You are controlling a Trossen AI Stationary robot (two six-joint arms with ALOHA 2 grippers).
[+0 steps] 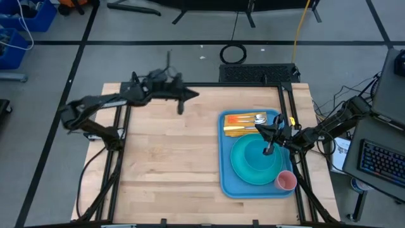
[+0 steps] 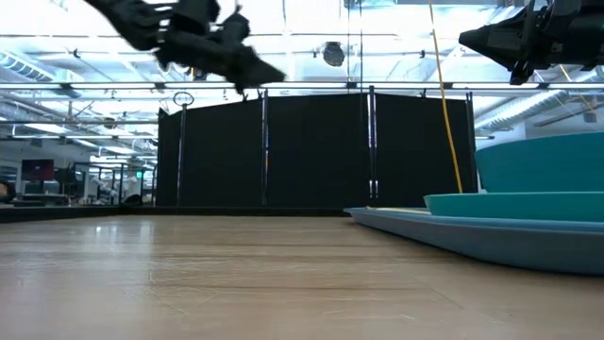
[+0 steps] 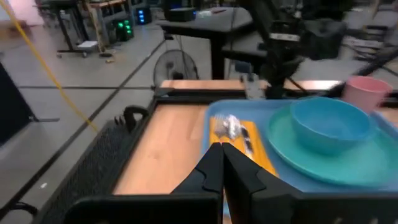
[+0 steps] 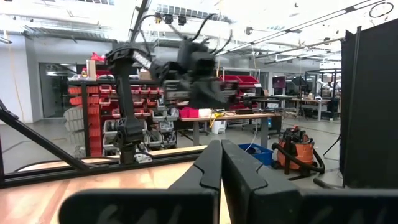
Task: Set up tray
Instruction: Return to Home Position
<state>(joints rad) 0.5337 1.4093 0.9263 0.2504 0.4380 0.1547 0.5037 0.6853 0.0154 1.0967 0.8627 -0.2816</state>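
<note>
Loaded tray (image 1: 226, 185) is sitting at the right side of the table (image 1: 164, 164), both grippers empty
The right gripper (image 4: 221, 146) is hovering over the bowl (image 3: 329, 124), fingers pressed together; left gripper (image 3: 222, 149) likewise, well apart over bare wood – risk: a low swing clipping bowl or pink cup (image 1: 286, 181), shifting the setting
</note>
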